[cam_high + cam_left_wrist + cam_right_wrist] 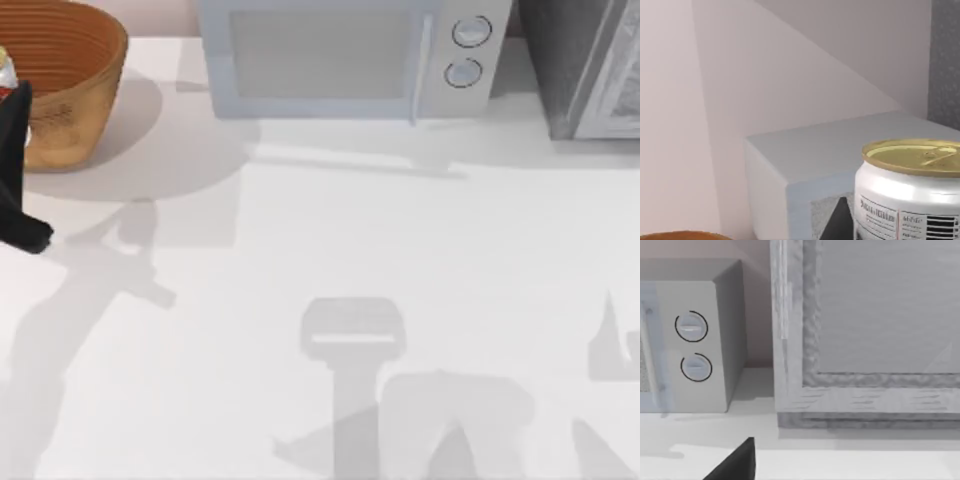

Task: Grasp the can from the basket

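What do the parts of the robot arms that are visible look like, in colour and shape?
The left arm at the top view's left edge is plain matte black, with an angular, pointed end and no markings or cables to see. A black, wedge-shaped finger of the right gripper is equally plain.

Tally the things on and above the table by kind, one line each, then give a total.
Basket: 1
Can: 1
Microwave: 1
Grey framed cabinet to the microwave's right: 1
Total: 4
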`<state>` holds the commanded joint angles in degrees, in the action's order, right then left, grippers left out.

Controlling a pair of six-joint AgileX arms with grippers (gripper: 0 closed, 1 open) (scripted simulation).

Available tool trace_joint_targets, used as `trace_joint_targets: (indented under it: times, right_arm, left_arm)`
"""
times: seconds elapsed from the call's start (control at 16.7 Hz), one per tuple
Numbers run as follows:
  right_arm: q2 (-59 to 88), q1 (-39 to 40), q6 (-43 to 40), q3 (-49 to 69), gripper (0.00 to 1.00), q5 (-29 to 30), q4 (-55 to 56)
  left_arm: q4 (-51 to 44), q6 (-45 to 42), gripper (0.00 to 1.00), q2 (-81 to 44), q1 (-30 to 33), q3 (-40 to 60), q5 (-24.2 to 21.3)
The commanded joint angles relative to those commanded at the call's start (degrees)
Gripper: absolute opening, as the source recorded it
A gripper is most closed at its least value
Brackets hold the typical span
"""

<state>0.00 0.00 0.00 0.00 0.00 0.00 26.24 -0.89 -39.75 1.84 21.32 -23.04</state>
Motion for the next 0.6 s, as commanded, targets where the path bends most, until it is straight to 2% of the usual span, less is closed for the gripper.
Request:
trace_joint_targets:
  times: [0.6]
  right_arm:
    - [0.0, 0.0, 0.0, 0.0, 1.0, 0.0, 0.0]
  left_arm:
    - [15.92, -2.51, 0.0, -27.25, 0.54, 14.2, -17.14]
